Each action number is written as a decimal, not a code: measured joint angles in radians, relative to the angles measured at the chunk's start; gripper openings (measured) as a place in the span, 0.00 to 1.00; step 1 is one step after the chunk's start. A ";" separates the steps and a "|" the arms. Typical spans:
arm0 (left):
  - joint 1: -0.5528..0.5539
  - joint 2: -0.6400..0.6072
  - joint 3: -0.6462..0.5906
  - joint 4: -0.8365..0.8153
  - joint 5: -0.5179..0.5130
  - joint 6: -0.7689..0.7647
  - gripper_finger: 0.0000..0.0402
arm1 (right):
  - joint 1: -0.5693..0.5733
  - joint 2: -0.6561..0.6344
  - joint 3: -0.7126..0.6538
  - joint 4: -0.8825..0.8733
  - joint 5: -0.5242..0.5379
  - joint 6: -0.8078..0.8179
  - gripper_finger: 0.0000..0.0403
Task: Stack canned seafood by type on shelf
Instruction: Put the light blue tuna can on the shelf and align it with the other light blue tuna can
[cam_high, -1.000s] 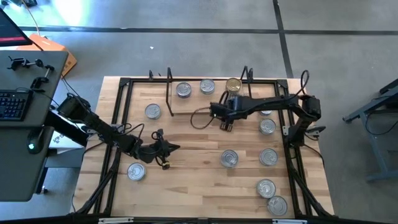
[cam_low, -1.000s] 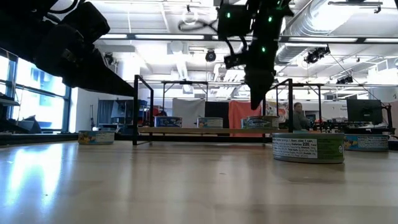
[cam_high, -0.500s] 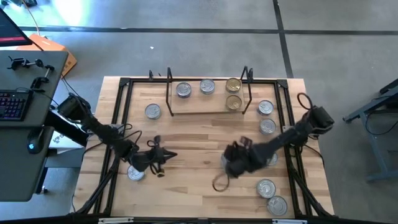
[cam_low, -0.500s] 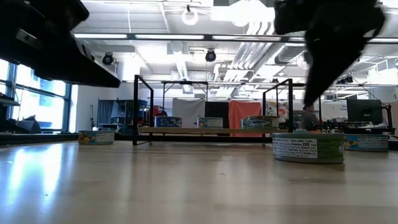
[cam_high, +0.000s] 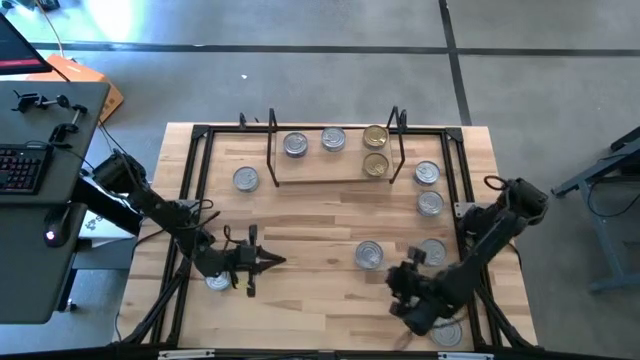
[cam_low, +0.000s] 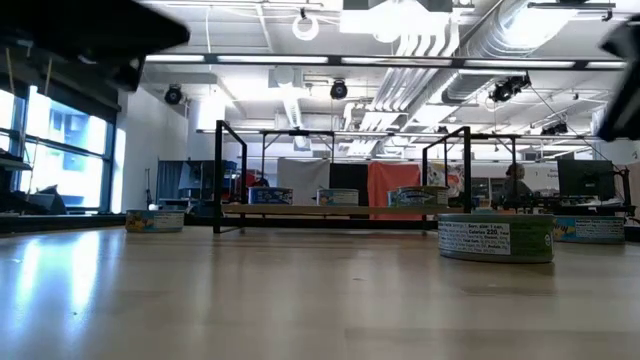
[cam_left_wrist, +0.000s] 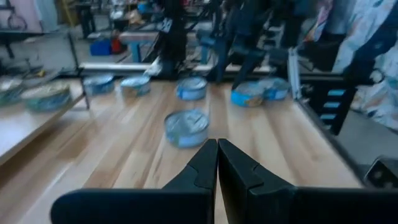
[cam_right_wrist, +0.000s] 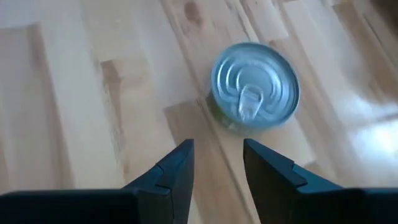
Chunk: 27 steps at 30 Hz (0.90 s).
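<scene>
The shelf (cam_high: 335, 165) stands at the table's far side, with two silver tins (cam_high: 295, 145) and two gold-lidded tins (cam_high: 376, 163) on its board. Other silver tins lie loose on the tabletop (cam_high: 369, 255). My right gripper (cam_high: 412, 305) hovers open near the near right corner. In the right wrist view a silver tin (cam_right_wrist: 255, 87) lies flat on the wood just beyond its fingertips (cam_right_wrist: 217, 149), untouched. My left gripper (cam_high: 255, 262) is shut and empty at the near left, and its arm partly covers one tin (cam_high: 216, 281).
Loose tins lie along the right side (cam_high: 430, 203) and one on the far left (cam_high: 246, 179). A black frame (cam_high: 200, 135) rims the table. In the low view a tin (cam_low: 495, 238) stands in front of the shelf (cam_low: 340, 210). Bare wood lies in the middle.
My right gripper has swung from just in front of the shelf's gold tins across the table toward the near right corner, ending low over the tins there. My left gripper has drifted a little toward the near edge, still shut.
</scene>
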<state>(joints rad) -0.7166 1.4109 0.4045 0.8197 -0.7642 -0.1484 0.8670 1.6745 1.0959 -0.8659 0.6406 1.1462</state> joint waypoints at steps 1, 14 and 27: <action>0.001 0.000 0.013 -0.003 0.009 0.012 0.01 | 0.021 -0.011 -0.023 0.012 0.019 0.042 0.32; 0.110 0.183 0.233 -0.075 0.075 0.075 0.01 | 0.056 -0.040 -0.182 0.130 0.101 0.137 0.32; 0.216 0.276 0.406 -0.251 0.153 0.051 0.06 | -0.023 -0.040 -0.083 -0.270 -0.018 0.148 0.33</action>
<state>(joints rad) -0.5006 1.6869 0.8100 0.5686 -0.6109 -0.0975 0.8439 1.6341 1.0134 -1.1361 0.6225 1.2942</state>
